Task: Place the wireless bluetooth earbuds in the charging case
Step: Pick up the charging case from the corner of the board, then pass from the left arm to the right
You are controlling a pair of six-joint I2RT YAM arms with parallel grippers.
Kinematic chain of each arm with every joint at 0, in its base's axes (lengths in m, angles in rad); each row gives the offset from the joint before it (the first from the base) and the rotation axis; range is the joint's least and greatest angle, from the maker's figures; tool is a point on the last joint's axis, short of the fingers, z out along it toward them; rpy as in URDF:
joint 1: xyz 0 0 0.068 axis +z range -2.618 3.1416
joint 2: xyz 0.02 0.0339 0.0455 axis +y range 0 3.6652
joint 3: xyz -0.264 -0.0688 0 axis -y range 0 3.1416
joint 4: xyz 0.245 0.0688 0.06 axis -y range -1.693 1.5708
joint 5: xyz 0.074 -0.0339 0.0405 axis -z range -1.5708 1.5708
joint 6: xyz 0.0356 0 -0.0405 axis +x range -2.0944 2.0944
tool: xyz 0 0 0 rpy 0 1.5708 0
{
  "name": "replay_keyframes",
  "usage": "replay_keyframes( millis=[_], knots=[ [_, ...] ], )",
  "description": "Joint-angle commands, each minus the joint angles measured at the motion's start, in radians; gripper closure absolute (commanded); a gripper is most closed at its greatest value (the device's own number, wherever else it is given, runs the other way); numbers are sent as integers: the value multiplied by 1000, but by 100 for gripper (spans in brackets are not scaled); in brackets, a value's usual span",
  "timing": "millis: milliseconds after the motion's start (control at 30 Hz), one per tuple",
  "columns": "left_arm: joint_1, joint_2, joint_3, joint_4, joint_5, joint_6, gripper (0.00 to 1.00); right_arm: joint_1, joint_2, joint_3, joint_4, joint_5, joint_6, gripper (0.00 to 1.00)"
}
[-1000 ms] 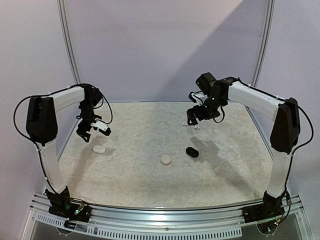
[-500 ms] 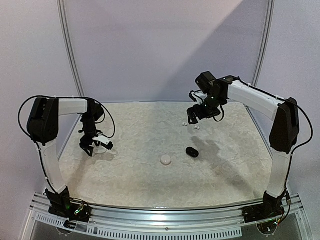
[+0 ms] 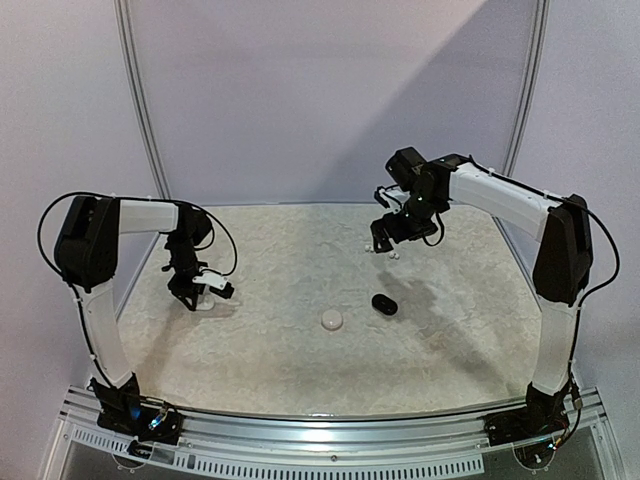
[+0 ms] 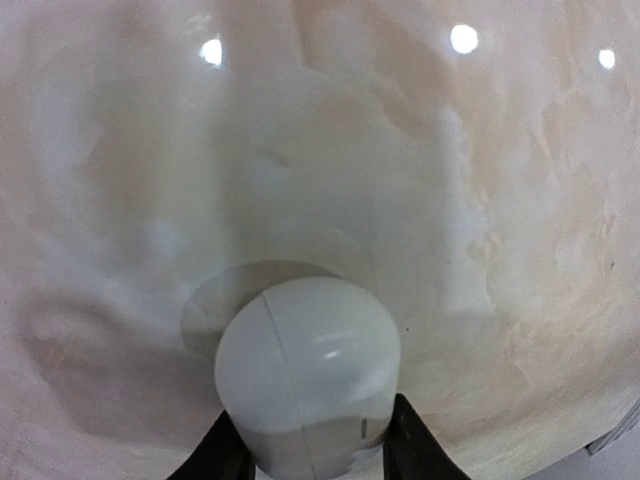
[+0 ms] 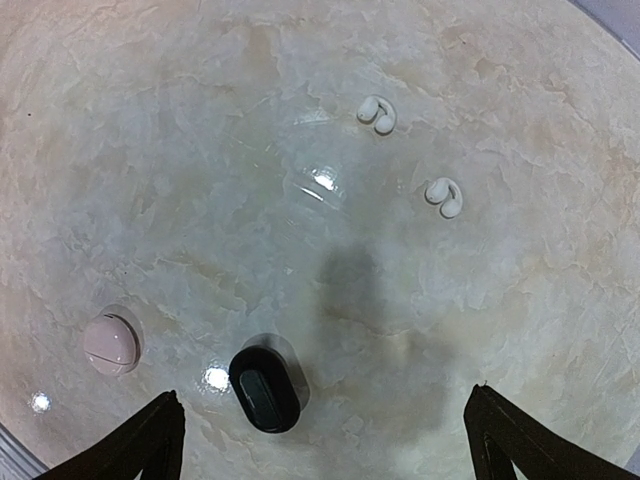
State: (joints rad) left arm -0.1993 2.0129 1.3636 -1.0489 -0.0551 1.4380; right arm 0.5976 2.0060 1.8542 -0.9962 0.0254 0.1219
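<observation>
A white charging case (image 4: 307,370) lies on the marbled table at the left. My left gripper (image 3: 205,293) is down on the white charging case, its two black fingertips pressed against the case's sides, so it is shut on it. In the top view the gripper hides most of that case. Two white earbuds (image 5: 377,114) (image 5: 443,197) lie apart on the table at the back right. My right gripper (image 5: 322,400) hovers above the table near them, open and holding nothing. One earbud (image 3: 394,255) shows just below the right gripper (image 3: 385,240) in the top view.
A black case (image 3: 384,303) (image 5: 265,388) and a pale pink case (image 3: 331,320) (image 5: 110,343) sit near the middle of the table (image 3: 300,370). The table's raised edges run along both sides, and a metal rail crosses the front by the arm bases.
My left gripper came down and to the right onto the white case and closed on its sides. The right arm barely shifted and stayed open.
</observation>
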Motion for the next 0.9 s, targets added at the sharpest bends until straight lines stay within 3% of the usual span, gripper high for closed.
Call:
replay_keyframes(
  millis=[0,100,267,400,467,533,667,867],
  knots=[
    [-32,14,-38,11,41,-43,86,10,14,18,-8,-4,-8,1],
    [-51,-15,-16,-10,47,-69,100,9,5,11,13,0,1,1],
    [-104,-108,98,-141,71,-87,100,-15,-38,-6,109,-104,43,1],
    [-165,-294,152,-156,155,42,100,-48,-105,-62,257,-188,127,3],
    [-209,-403,106,-12,234,76,100,-48,-134,-71,298,-177,151,8],
    [-275,-510,-1,233,292,67,100,-29,-157,-68,316,-133,194,18],
    [-435,-613,-226,665,270,21,100,57,-175,-26,311,-179,156,20],
    [-542,-589,-256,792,189,-107,100,140,-191,-84,425,-437,240,29]
  ],
)
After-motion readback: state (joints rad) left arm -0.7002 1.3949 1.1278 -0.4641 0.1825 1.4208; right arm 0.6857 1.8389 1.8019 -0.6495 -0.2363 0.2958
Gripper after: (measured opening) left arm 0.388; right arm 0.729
